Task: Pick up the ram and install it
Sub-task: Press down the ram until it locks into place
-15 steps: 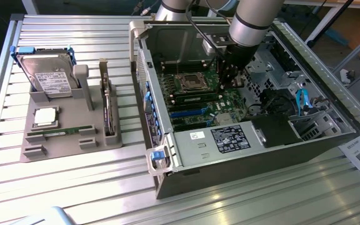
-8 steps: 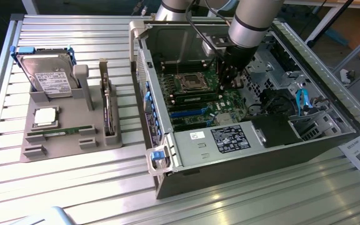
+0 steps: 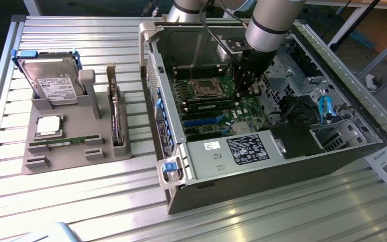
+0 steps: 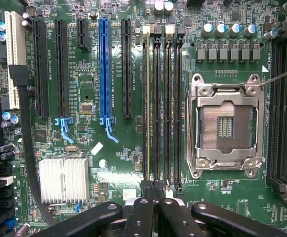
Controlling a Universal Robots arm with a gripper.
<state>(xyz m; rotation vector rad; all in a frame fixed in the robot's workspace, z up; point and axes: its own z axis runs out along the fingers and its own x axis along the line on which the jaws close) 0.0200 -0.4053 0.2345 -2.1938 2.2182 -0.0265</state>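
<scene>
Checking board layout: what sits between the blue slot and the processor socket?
Wrist view: one black slot, then a row of narrow memory slots, between blue slot and socket.

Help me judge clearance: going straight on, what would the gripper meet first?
Probably the memory slots on the motherboard, beside the processor socket; the gripper points at them, though depth is unclear.

The ram (image 4: 148,108) stood on edge in one of the black memory slots (image 4: 167,108), so that the wrist view caught just its thin, pale top edge. It ran the full length of its slot, straight and parallel to the bare neighbouring slots, on the side of that bank away from the processor socket (image 4: 226,126). A second ram (image 3: 66,143), a narrow green stick, lay flat in the grey holder (image 3: 72,161) on the bench (image 3: 79,201).
</scene>
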